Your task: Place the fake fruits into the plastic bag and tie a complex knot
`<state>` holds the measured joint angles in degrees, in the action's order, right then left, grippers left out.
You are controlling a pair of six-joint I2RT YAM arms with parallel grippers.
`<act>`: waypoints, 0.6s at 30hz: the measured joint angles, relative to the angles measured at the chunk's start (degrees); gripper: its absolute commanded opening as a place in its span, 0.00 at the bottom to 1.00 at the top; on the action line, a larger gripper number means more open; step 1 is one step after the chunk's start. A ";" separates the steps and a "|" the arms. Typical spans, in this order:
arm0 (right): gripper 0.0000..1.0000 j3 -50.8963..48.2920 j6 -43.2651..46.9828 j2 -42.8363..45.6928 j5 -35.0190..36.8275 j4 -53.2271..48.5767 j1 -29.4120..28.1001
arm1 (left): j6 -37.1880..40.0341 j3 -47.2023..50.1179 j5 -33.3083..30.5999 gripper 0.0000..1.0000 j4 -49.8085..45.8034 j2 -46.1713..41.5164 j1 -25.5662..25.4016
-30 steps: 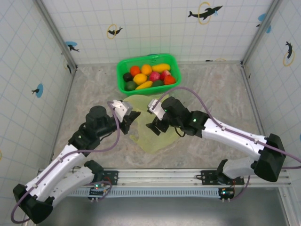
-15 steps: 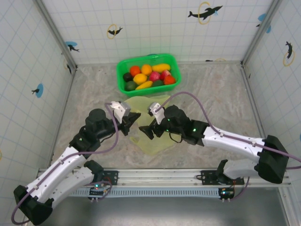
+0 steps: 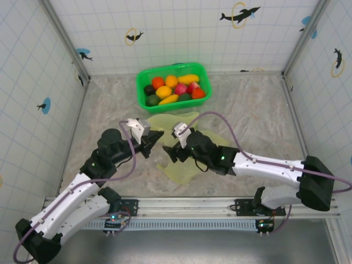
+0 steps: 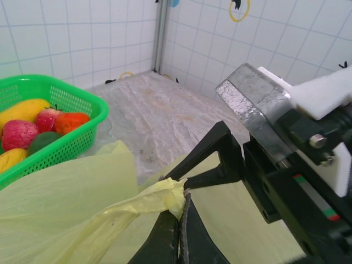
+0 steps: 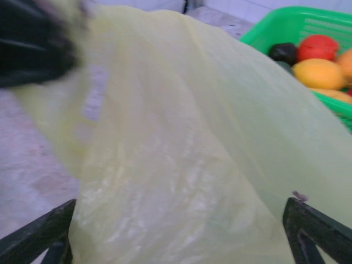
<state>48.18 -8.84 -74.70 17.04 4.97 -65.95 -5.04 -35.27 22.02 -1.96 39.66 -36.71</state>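
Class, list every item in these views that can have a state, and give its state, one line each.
plastic bag: untied, mostly flat, one edge pinched up.
green basket: upright, filled.
fake fruits: piled in the green basket, none bagged.
left gripper: shut on the plastic bag's edge.
right gripper: open, jaws either side of the bag film.

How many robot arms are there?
2. The left arm reaches in from the near left, the right arm from the near right; both meet at the plastic bag.
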 measured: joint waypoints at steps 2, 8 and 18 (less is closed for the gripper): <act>0.64 -1.33 0.72 0.35 2.49 0.11 0.04 | -0.02 0.39 0.02 0.00 -0.04 -0.44 0.00; 0.06 -2.21 1.95 0.90 4.61 0.13 1.44 | -0.31 2.19 1.77 0.00 1.05 -2.40 0.00; 0.00 -5.53 1.60 3.63 2.86 4.24 2.67 | -3.61 6.29 4.55 0.36 4.15 -3.13 0.00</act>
<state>42.65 -7.25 -71.07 19.90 9.21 -63.29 -8.64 -28.97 26.57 2.20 36.53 -36.71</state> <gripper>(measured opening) 0.048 0.216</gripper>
